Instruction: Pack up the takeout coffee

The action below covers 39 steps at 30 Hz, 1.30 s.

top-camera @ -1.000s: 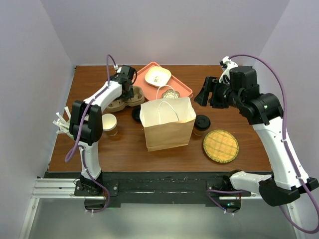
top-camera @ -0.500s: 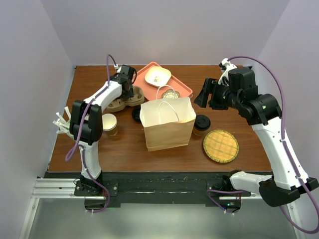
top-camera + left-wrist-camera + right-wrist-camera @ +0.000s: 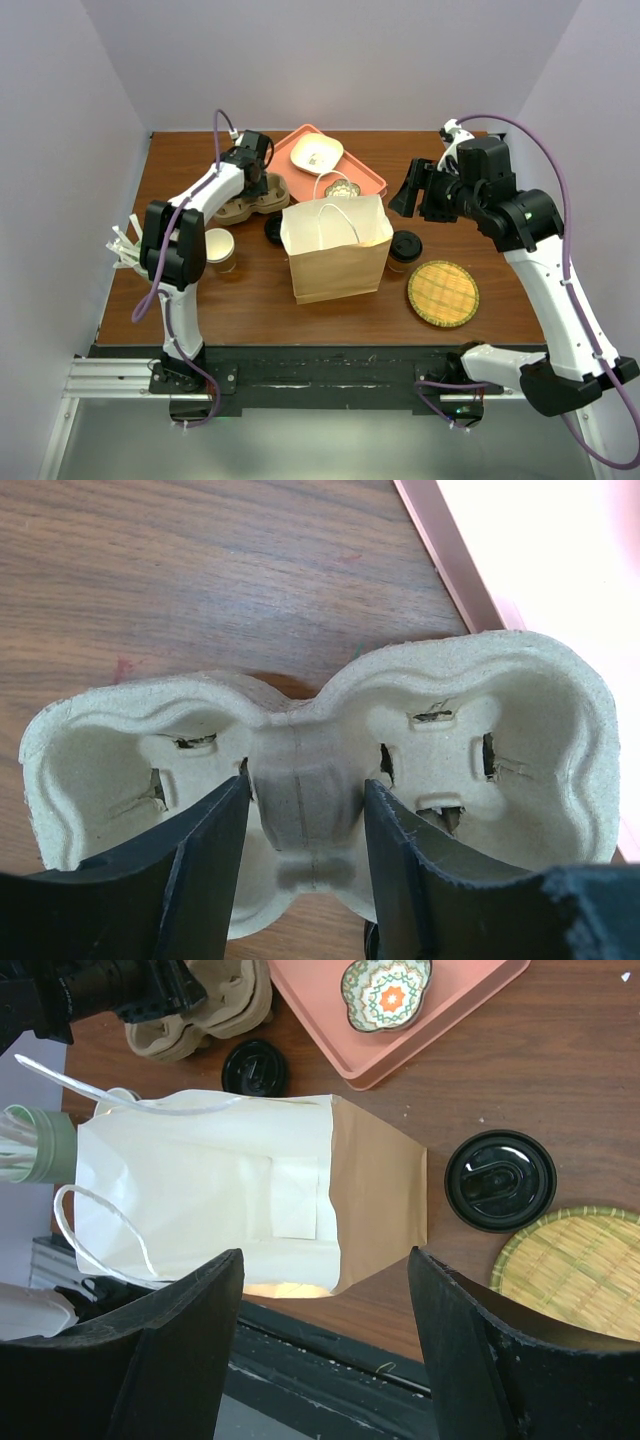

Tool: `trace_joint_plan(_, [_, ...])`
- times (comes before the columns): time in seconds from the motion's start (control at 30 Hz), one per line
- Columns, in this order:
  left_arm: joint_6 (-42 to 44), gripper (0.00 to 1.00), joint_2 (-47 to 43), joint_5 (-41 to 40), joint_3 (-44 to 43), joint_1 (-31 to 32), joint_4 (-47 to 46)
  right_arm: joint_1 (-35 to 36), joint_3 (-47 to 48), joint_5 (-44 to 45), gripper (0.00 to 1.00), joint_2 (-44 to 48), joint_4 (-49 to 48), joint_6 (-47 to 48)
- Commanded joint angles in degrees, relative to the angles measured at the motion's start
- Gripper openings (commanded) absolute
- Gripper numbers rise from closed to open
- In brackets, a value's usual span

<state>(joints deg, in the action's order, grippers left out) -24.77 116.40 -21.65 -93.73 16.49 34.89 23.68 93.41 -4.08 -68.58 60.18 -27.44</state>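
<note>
The takeout coffee (image 3: pixel 405 249), a small brown cup with a black lid, stands on the table just right of the upright paper bag (image 3: pixel 336 250). In the right wrist view its lid (image 3: pixel 499 1180) shows beside the bag (image 3: pixel 230 1190), whose mouth is open. My right gripper (image 3: pixel 412 192) hangs open and empty above the table, behind the coffee; its jaws (image 3: pixel 323 1252) are wide apart. My left gripper (image 3: pixel 256 170) is at the back left, its jaws (image 3: pixel 305 790) closed against the middle ridge of a pulp cup carrier (image 3: pixel 500 730).
A lidless cup (image 3: pixel 220 250) stands left of the bag. A loose black lid (image 3: pixel 274 228) lies behind the bag. A pink tray (image 3: pixel 365 180) holds a bowl (image 3: pixel 317 153) and a patterned dish (image 3: pixel 342 188). A bamboo coaster (image 3: pixel 443 293) lies at the front right.
My right arm has shifted very slightly; its gripper stays open. The left arm and the objects have not moved.
</note>
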Motion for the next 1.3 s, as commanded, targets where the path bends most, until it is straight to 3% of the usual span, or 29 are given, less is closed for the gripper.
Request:
trace_joint_plan(0.0, [0.52,0.52,0.5,-0.15,-1.8,-0.76,-2.02,0.22,-0.24,-0.93,0.71,1.16,-1.74,-0.6])
trace_joint_plan(0.37, [2.18,0.39,-0.47,-0.85,-4.79,-0.85,0.7,0.22,-0.24,-1.37,0.71,0.9,-2.0,-0.51])
trace_joint_plan(0.93, [3.94,0.48,-2.58,0.47,-3.03,-1.02,3.69,0.22,0.72,-2.95,0.71,0.29,-1.82,0.81])
trace_joint_plan(1.27, [3.42,0.44,-2.49,0.64,-3.38,-1.29,4.48,0.22,0.64,-3.22,0.71,0.81,-1.21,1.51])
